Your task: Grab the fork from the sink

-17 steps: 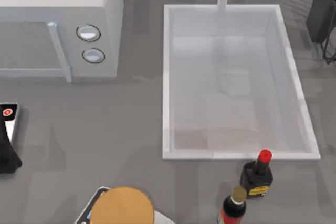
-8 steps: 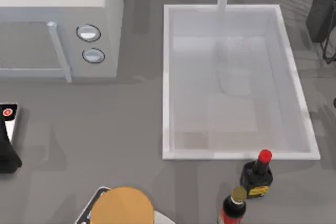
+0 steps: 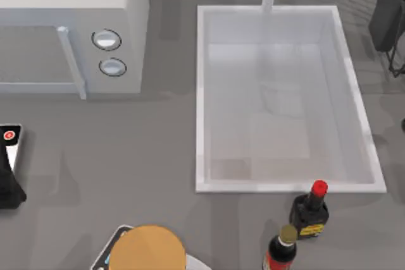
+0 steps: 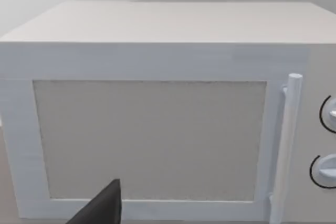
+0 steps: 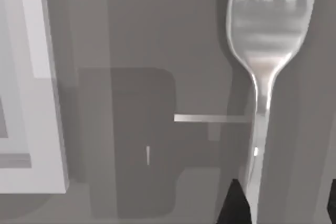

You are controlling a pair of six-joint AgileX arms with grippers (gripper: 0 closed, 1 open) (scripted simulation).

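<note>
Not yet holding the fork (image 5: 265, 35), which lies under the right wrist camera, tines pointing away and the handle running back toward the right gripper (image 5: 283, 211). That claw is not pinching the handle, its fingers spread near it. Seen over grey worktop, just beside the white rim of the sink (image 5: 42, 77), so judged already out of the basin and lying flat rather than carried. Lined up lengthwise with the claw, likely so the slim handle sits squarely in the grasp and does not swing. Still left of the task: gripping and lifting the fork; a thin, glossy handle could slip or twist.

Parked at the table's left edge: left gripper (image 3: 7, 191), facing the microwave (image 3: 69, 4), claw state impossible to tell, well apart from the sink (image 3: 201, 93) and out of the working arm's way
</note>
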